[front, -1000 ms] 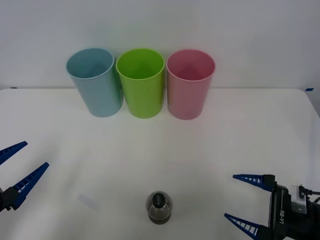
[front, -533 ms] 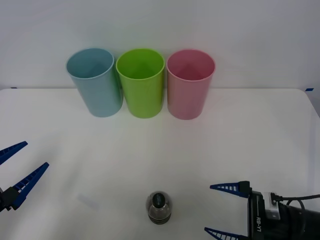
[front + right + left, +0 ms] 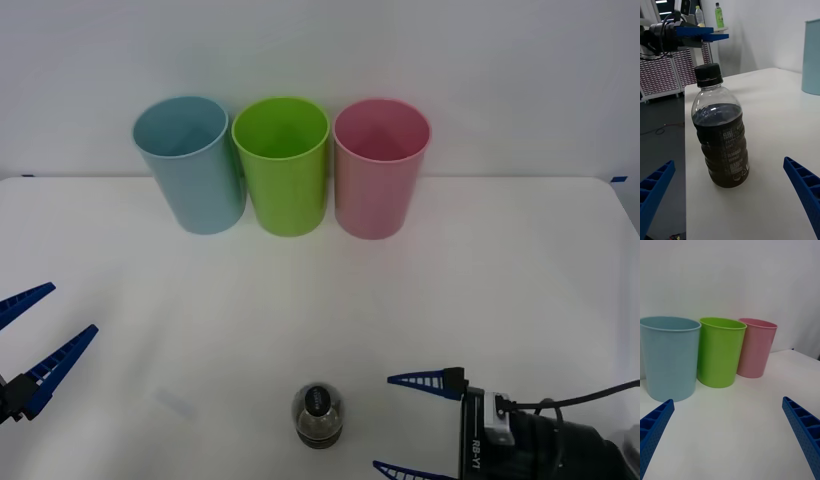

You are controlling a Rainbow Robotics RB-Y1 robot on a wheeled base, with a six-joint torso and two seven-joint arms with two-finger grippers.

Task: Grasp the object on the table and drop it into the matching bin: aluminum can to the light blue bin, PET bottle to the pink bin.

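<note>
A small clear PET bottle [image 3: 318, 415] with dark brown liquid and a black cap stands upright near the front edge of the white table [image 3: 500, 270]. In the right wrist view the bottle [image 3: 721, 135] is centred ahead of the blue fingers [image 3: 803, 187]. My right gripper [image 3: 392, 425] is open, just to the right of the bottle, pointing at it, not touching. My left gripper [image 3: 25, 335] is open at the table's left edge. The pink bin [image 3: 380, 167] stands at the back, rightmost of three; the light blue bin [image 3: 190, 162] is leftmost.
A green bin [image 3: 283, 165] stands between the light blue and pink ones, all three nearly touching in a row at the back, seen also in the left wrist view: light blue bin [image 3: 668, 356], green bin [image 3: 719, 350], pink bin [image 3: 755, 347]. Open tabletop lies between bottle and bins.
My right gripper has moved left along the front of the table toward the bottle, staying open. The bottle, the bins and the left gripper have not moved.
</note>
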